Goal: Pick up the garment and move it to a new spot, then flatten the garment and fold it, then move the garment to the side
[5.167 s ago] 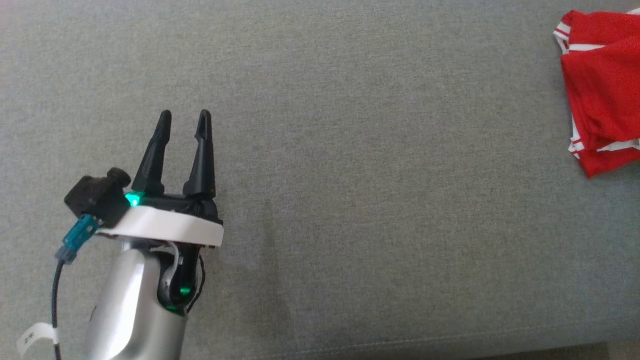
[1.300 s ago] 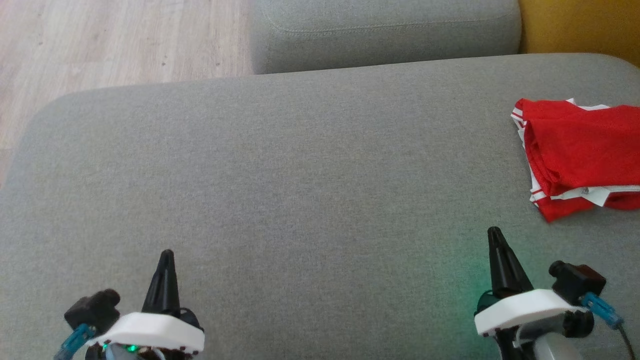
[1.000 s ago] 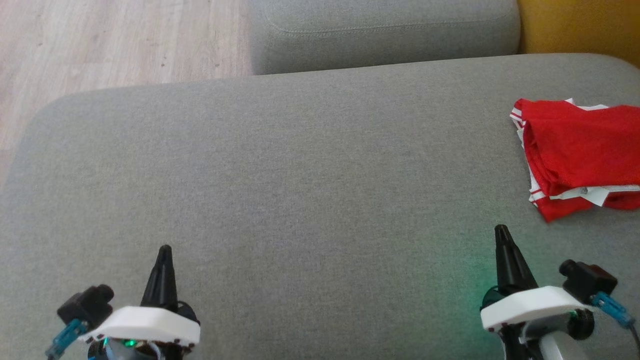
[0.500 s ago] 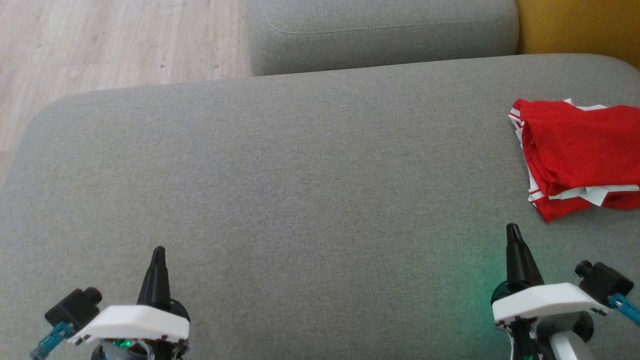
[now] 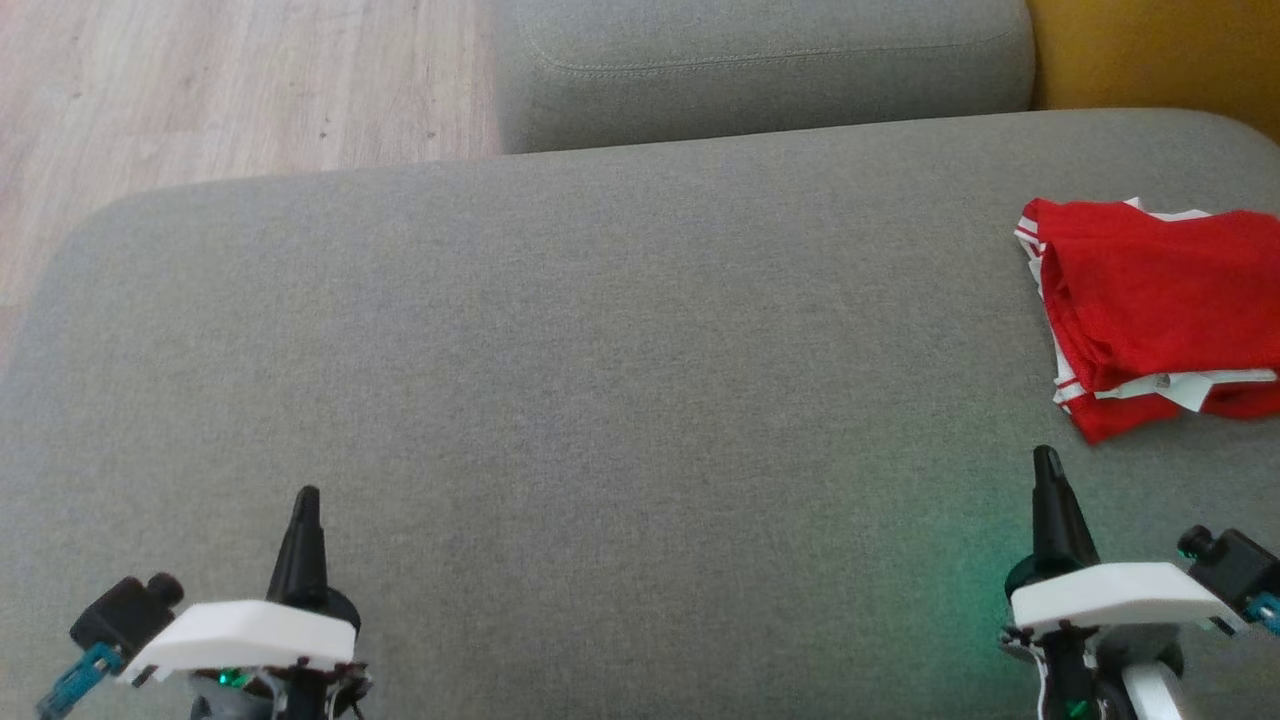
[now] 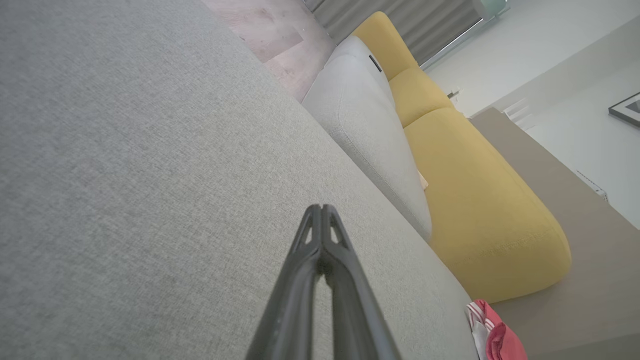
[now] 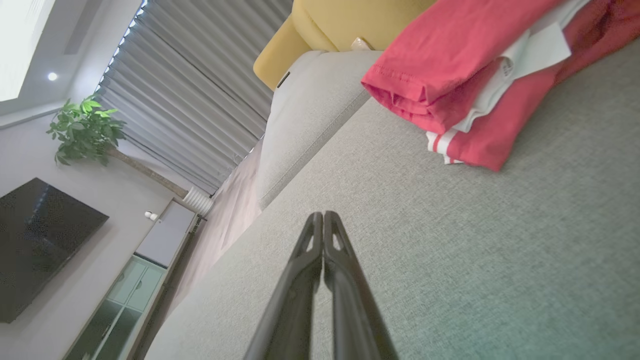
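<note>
The garment [image 5: 1160,315] is red with white stripes and lies folded at the right edge of the grey sofa seat [image 5: 600,380]. In the right wrist view the garment [image 7: 465,80] fills the upper right; in the left wrist view a corner of the garment [image 6: 492,335] peeks in at the bottom right. My left gripper [image 5: 303,497] sits at the lower left, shut and empty, its fingers [image 6: 322,220] pressed together. My right gripper [image 5: 1046,457] is at the lower right, shut and empty, just in front of the garment without touching it.
A second grey cushion [image 5: 760,60] stands behind the seat, with a yellow cushion [image 5: 1150,45] at the back right. Wooden floor [image 5: 200,90] lies beyond the seat's far left edge. A plant [image 7: 85,130] and a dark screen [image 7: 35,240] stand across the room.
Both grippers have drifted outward in the head view, the left one leftward and the right one rightward. The garment lies where it was.
</note>
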Robot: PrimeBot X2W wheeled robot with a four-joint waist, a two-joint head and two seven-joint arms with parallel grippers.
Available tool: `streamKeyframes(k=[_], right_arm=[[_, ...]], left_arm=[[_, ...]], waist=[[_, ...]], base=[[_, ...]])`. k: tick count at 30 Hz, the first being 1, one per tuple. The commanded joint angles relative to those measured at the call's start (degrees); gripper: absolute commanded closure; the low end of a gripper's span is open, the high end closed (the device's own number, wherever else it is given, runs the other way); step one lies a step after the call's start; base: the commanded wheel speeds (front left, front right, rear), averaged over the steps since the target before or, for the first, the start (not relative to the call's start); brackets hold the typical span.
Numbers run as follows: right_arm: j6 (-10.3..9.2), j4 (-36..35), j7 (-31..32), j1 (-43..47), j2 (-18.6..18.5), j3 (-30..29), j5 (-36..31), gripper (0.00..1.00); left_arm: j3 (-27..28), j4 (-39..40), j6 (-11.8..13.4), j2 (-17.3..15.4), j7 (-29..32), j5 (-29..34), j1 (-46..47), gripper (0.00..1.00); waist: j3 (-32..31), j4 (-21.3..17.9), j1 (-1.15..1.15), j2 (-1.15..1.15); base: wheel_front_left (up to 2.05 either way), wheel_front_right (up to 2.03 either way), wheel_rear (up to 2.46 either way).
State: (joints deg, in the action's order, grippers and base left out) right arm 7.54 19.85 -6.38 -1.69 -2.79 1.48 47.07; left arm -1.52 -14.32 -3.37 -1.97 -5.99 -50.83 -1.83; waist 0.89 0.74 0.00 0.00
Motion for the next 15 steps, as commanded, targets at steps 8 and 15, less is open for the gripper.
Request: streamKeyframes(k=[8, 15], right_arm=[[-0.03, -2.7, 1.8, -3.1, -1.0, -0.6, 6.7, 1.00], [-0.03, -3.0, 2.7, -3.2, -1.0, -1.1, 10.5, 1.00]], left_arm=[[2.0, 1.5, -0.9, -0.6, 1.9, -5.9, 3.8, 1.00], [2.6, 1.4, -1.2, -0.6, 2.9, -9.3, 4.2, 1.00]], waist=[[-0.1, -0.1, 0.00, 0.00], [-0.2, -0.2, 0.00, 0.00]], base=[[0.00, 0.00, 0.00], [0.00, 0.00, 0.00]])
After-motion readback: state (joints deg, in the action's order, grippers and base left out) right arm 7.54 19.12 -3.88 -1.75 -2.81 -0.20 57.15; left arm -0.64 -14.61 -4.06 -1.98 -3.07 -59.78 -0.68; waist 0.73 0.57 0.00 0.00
